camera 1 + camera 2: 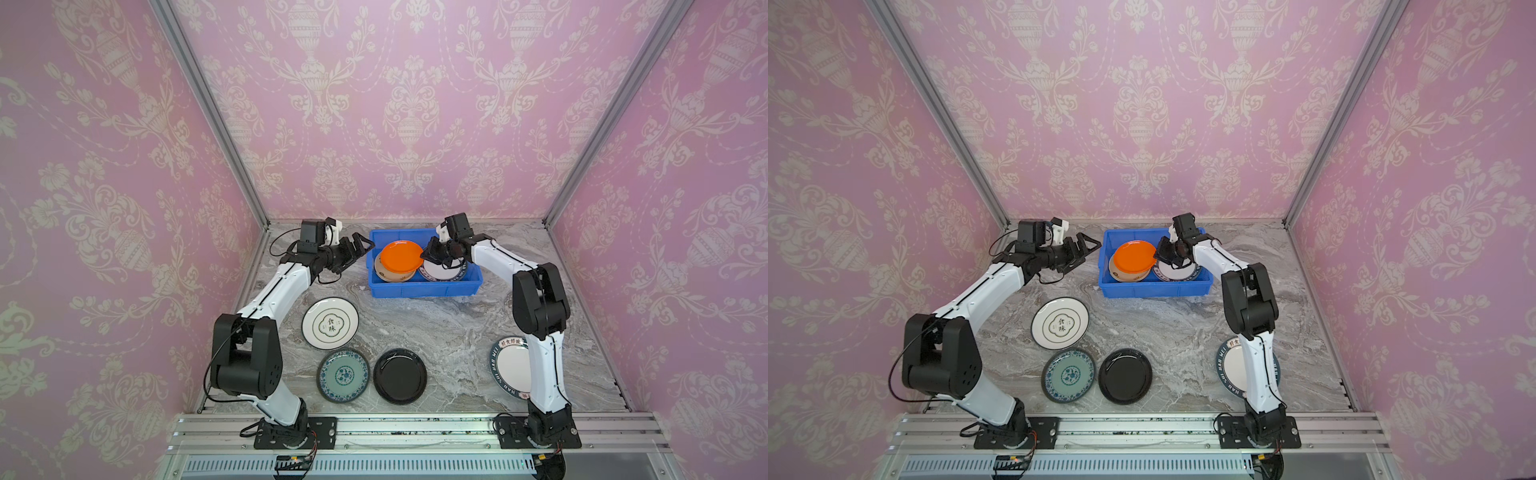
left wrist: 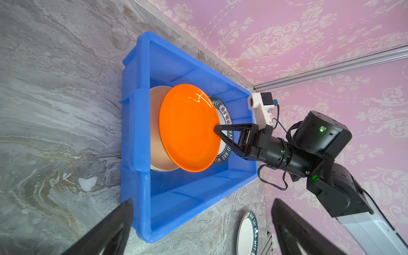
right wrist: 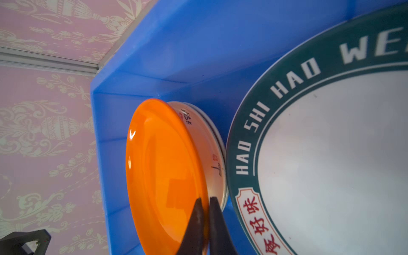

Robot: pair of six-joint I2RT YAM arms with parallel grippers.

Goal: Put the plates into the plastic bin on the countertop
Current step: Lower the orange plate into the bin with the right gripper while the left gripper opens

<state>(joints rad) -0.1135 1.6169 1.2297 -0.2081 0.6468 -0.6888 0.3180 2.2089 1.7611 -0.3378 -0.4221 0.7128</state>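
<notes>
Against pink wallpaper [image 1: 415, 104], at the countertop's [image 1: 436, 324] twelve o'clock, I am clamping my right gripper [image 2: 217, 129] on the orange plate [image 1: 401, 256] at its three-o'clock rim to settle it in the bin [image 1: 424, 291], left gripper [image 1: 360, 254] gaping empty.

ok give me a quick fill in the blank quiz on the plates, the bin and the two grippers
1. The held plate, pinched at its rim by the right gripper, is coloured ____.
2. Beside the plastic bin, the left gripper holds nothing and its jaws stand ____.
3. The number of plates lying on the countertop outside the bin is ____.

Missing words: orange; open; four
</notes>
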